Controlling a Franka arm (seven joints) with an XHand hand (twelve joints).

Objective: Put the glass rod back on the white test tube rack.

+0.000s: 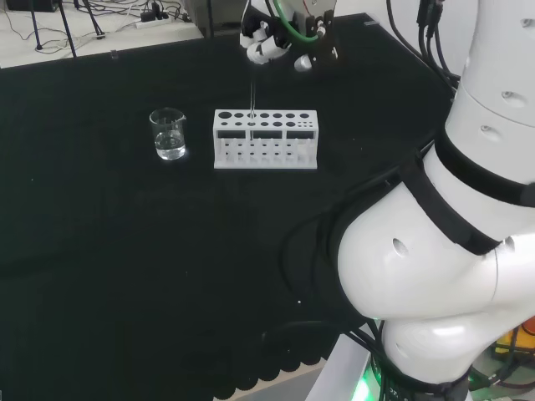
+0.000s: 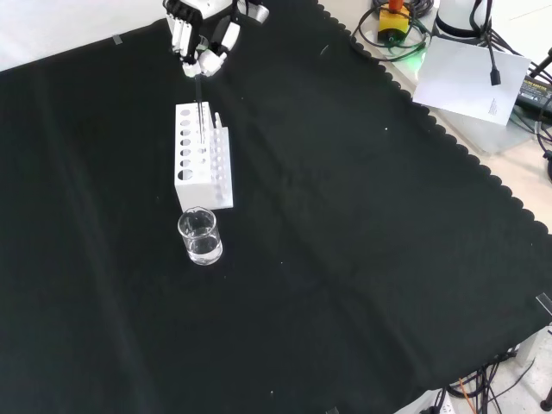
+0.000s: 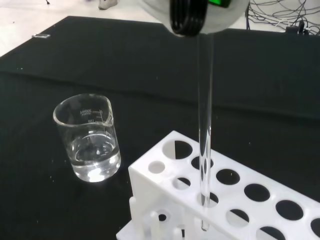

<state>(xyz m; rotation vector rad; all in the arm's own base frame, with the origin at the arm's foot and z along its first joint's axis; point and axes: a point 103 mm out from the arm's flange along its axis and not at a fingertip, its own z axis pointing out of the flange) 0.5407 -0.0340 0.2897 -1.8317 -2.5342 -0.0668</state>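
Note:
The white test tube rack stands on the black cloth. A clear glass rod hangs upright from the hand, whose fingers are curled round its top. In the wrist view the rod's lower end is still clear of the holes in the rack's top plate. The hand hovers straight above the rack.
A small glass beaker with a little clear liquid stands beside the rack's end. The arm's white links fill the right of the head view. Cables and papers lie beyond the cloth's edge.

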